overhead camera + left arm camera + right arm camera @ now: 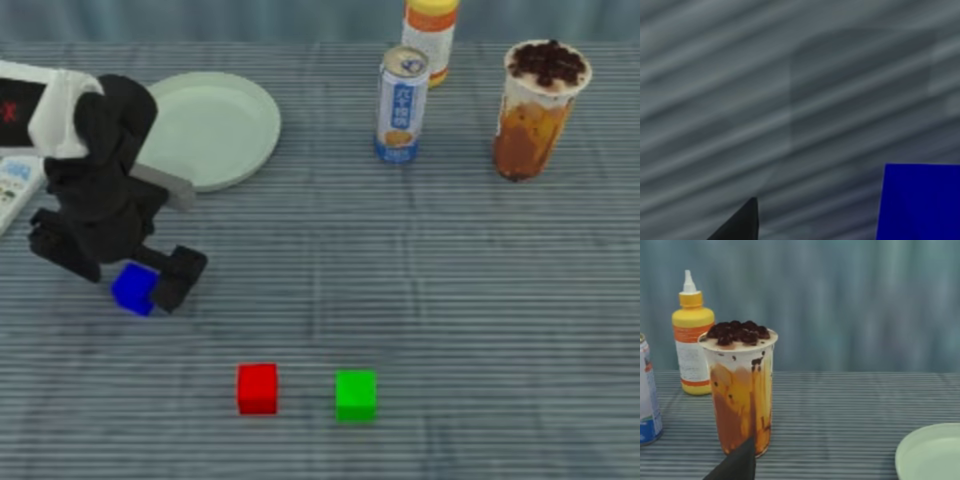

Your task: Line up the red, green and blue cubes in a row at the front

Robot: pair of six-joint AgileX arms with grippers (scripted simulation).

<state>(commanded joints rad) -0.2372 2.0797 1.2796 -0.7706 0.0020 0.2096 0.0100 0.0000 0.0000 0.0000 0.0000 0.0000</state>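
The blue cube (133,288) sits at the left of the table, between the fingers of my left gripper (130,283), which is open and low over it. The cube lies close to the right-hand finger (178,277), with a gap to the other finger. In the left wrist view the blue cube (920,202) is at the picture's edge and one dark fingertip (740,226) stands apart from it. The red cube (257,388) and green cube (356,394) rest side by side near the front. My right arm is outside the top view; one fingertip (737,465) shows in its wrist view.
A pale green plate (212,125) lies behind the left arm. A drink can (402,105), a yellow-capped bottle (430,35) and a dessert cup (538,110) stand at the back right. A white flat object (15,188) lies at the left edge.
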